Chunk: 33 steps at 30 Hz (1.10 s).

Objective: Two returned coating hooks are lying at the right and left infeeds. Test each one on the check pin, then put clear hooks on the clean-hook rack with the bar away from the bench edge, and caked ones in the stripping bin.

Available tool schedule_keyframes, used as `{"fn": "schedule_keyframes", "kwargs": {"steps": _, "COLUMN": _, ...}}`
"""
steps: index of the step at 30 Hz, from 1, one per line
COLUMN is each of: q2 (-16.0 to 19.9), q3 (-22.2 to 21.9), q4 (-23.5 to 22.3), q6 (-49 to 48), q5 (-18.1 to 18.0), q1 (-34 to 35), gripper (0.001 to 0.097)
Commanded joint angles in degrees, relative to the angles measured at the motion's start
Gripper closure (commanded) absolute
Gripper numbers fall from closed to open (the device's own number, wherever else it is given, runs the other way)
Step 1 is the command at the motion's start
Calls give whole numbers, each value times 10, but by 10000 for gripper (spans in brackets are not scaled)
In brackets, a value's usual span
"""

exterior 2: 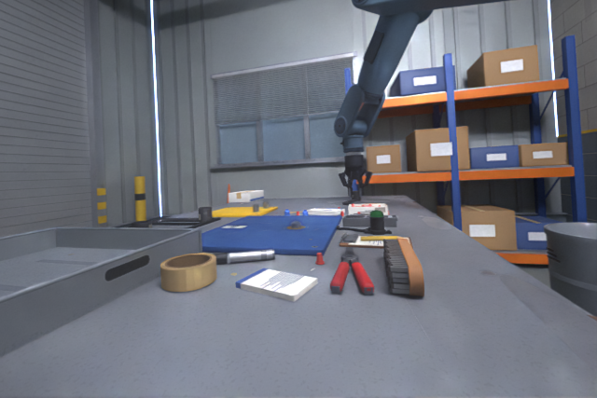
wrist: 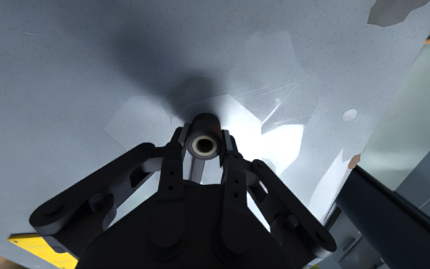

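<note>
A coating hook [wrist: 204, 139] sits between my fingers: I grip its dark round sleeve, whose pale bore faces the wrist camera, low over the grey bench at the far right side. My gripper [exterior 2: 354, 194] hangs straight down there, closed on the hook. The rest of the hook is hidden behind the fingers. A blue mat [exterior 2: 275, 232] with a small pin fixture [exterior 2: 295, 225] lies to the left. A yellow plate [exterior 2: 245, 210] with small posts sits farther left.
A grey tray [exterior 2: 72, 268] stands at the left edge, a grey bin [exterior 2: 574, 259] off the right edge. Tape roll [exterior 2: 188, 271], marker [exterior 2: 243, 256], notepad [exterior 2: 277, 284], red pliers [exterior 2: 351, 275] and brush [exterior 2: 402, 266] lie on the near bench.
</note>
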Motion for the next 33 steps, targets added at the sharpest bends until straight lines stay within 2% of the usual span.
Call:
{"fn": "schedule_keyframes", "kwargs": {"steps": 1, "q2": 0, "q3": 0, "q4": 0, "q6": 0, "q5": 0, "q1": 0, "gripper": 818}}
{"fn": "schedule_keyframes", "kwargs": {"steps": 9, "q2": 0, "q3": 0, "q4": 0, "q6": 0, "q5": 0, "q1": 0, "gripper": 898}}
{"fn": "schedule_keyframes", "kwargs": {"steps": 33, "q2": -8, "q3": 2, "q4": 0, "q6": 0, "q5": 5, "q1": 0, "gripper": 901}}
